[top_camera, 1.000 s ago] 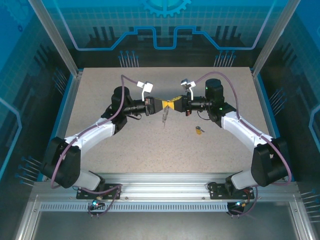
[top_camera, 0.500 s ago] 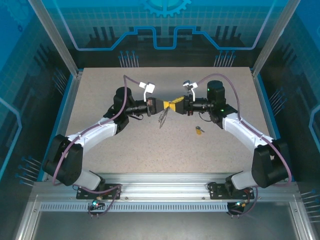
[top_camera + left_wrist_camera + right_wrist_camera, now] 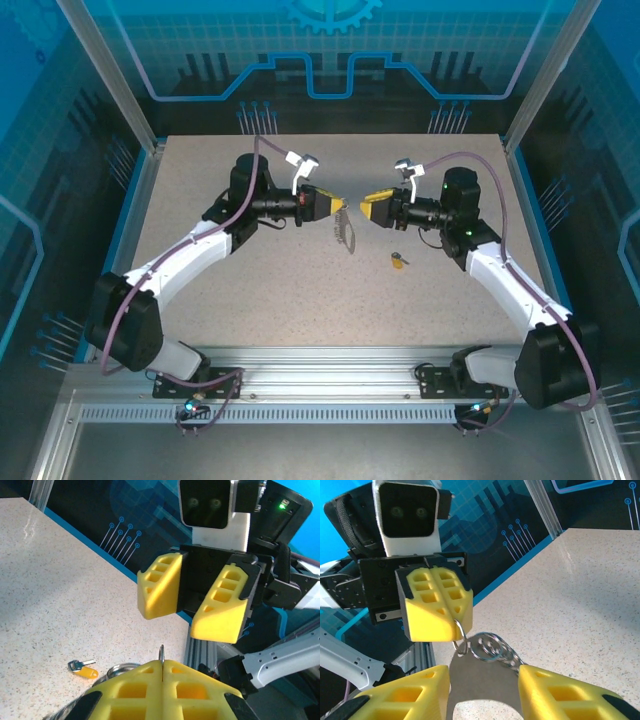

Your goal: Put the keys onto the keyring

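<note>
Right wrist view: I see the left fingers (image 3: 435, 605) pinched shut on the keyring (image 3: 487, 646), its chain dangling beneath. My right fingers (image 3: 405, 695) stand parted, facing them. Near those, the key (image 3: 399, 261) lies on the speckled surface (image 3: 250, 290), with blue-lit panels (image 3: 330, 60) around.

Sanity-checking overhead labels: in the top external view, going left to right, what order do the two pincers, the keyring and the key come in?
left pincer → keyring hanging from it → right pincer → key on the table
</note>
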You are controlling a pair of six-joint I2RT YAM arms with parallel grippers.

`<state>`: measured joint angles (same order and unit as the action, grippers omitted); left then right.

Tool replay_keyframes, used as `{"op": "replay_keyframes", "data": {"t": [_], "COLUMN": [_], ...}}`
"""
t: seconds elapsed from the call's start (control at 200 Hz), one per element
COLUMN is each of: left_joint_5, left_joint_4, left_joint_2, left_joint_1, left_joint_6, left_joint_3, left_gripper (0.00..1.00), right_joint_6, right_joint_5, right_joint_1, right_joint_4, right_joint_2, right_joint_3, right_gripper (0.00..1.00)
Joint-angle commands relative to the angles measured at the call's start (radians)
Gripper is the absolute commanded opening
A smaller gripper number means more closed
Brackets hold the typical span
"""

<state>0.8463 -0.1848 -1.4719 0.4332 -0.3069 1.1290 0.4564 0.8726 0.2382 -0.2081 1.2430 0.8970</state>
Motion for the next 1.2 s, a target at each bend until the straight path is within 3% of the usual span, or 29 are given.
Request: {"op": "replay_keyframes", "data": {"t": [0.0, 0.265, 1.19], "left_joint_5": [0.067, 0.125, 0.182], "left_joint_4": [0.16, 0.251, 0.275], "left_joint_2": [0.009, -0.027, -0.08], "left_joint_1": [0.004, 0.004, 0.005], "left_joint_6": [0.164, 0.226, 0.233], "left_joint_3": [0.081, 0.154, 0.194], "left_gripper": [0.0, 0.0, 0.0], "right_joint_6": [0.025, 0.011, -0.005], "right_joint_5": [0.036, 0.073, 0.062], "right_joint_1": [-0.001, 0.026, 0.078], "right_joint_4": [-0.041, -0.056, -0.08], "right_joint_2": [-0.007, 0.003, 0.07], "right_joint_3": [-0.009, 0.006, 0.065], "right_gripper": [0.44, 0.44, 0.38]}}
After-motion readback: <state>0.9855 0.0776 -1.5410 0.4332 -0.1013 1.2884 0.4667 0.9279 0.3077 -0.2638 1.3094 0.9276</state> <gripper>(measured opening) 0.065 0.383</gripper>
